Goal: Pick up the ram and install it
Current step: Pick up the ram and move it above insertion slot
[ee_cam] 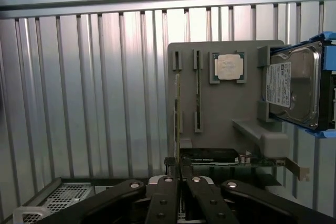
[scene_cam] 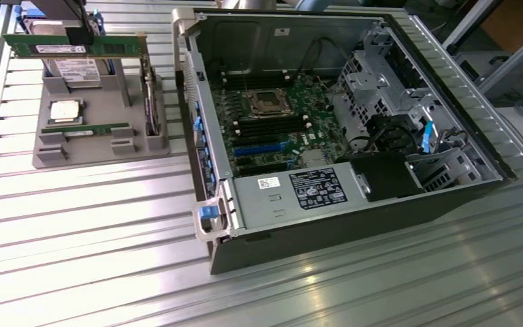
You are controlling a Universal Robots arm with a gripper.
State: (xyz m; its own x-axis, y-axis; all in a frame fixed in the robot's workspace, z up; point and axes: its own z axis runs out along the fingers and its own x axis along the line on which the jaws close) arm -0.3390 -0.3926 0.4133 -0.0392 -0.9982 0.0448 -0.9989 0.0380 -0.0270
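Observation:
The ram (scene_cam: 75,46), a long thin green stick with a white label, hangs level above the grey holder tray (scene_cam: 107,146) at the exterior view's upper left. My gripper (scene_cam: 80,35) is shut on its middle from above. In the wrist view the held ram (ee_cam: 177,129) shows edge-on as a thin line running out from between my gripper (ee_cam: 181,170) fingers. A second ram stick (scene_cam: 87,128) (ee_cam: 198,93) rests in its slot in the tray. The open computer case (scene_cam: 479,177) lies to the exterior view's right, with the motherboard's black memory slots (scene_cam: 271,126) exposed.
The tray also holds a square silver processor (scene_cam: 66,110) (ee_cam: 229,66), a hard drive (scene_cam: 73,68) (ee_cam: 294,87) in blue rails and a larger card (scene_cam: 152,102) standing on edge. Inside the case are a power supply (scene_cam: 289,191) and drive cages (scene_cam: 375,75). Everything sits on a ribbed aluminium table (scene_cam: 89,259).

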